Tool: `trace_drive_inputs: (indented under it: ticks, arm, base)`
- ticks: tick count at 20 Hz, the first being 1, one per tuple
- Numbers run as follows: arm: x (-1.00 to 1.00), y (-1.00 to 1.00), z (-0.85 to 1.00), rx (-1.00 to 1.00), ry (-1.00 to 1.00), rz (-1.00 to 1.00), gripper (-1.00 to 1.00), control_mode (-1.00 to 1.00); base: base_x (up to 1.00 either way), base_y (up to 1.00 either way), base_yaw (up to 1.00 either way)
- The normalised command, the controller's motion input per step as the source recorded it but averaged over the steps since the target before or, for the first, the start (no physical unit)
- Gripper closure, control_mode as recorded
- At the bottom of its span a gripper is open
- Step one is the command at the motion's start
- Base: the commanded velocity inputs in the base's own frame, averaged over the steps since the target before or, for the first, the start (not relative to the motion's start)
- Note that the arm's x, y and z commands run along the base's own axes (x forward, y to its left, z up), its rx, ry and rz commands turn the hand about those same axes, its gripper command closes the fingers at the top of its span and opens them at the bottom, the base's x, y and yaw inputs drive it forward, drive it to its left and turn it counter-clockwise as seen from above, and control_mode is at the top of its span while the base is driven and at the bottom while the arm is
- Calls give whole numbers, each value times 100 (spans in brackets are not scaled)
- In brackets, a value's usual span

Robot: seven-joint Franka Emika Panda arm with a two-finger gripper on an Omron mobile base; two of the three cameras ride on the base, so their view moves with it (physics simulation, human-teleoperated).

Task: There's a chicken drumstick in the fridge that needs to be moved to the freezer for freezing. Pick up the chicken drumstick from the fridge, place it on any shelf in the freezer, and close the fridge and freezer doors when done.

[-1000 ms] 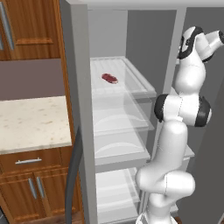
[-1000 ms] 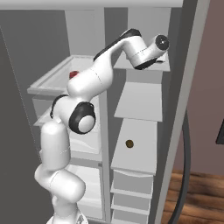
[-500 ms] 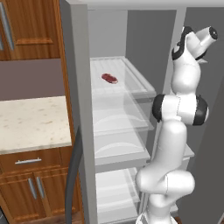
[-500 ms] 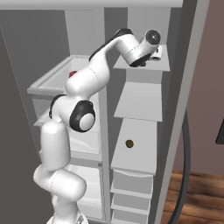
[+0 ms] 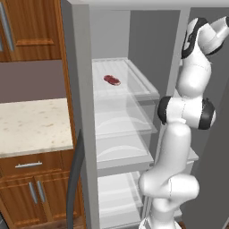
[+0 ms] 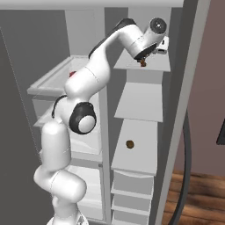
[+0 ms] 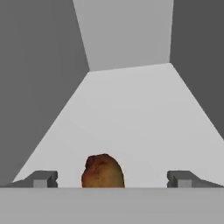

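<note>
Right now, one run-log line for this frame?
phase: release | gripper: open | chicken drumstick: lying on top freezer shelf, between the fingertips, not gripped | fridge and freezer doors: open | slab of raw meat: on fridge shelf

We see a dark brown chicken drumstick on a solid white shelf, grey freezer walls, a red-pink meat slab, and brown wooden cabinets.

We see flat, even rendered light with no clear source and no glare. The fridge walls are mid grey, darker at the sides. The arm is softly shaded. The hand view looks coarse and slightly soft; the shelf reads pale, nearly shadowless.
</note>
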Motion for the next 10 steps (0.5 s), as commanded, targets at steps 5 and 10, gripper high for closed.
trace_drive_inputs:
  ticks: [5, 10]
  arm:
    - [-100, 0, -39, 0, -54, 0, -100, -100]
    - [-100, 43, -71, -2, -51, 0, -100, -100]
  base:
    - [0, 0, 0]
    - [0, 0, 0]
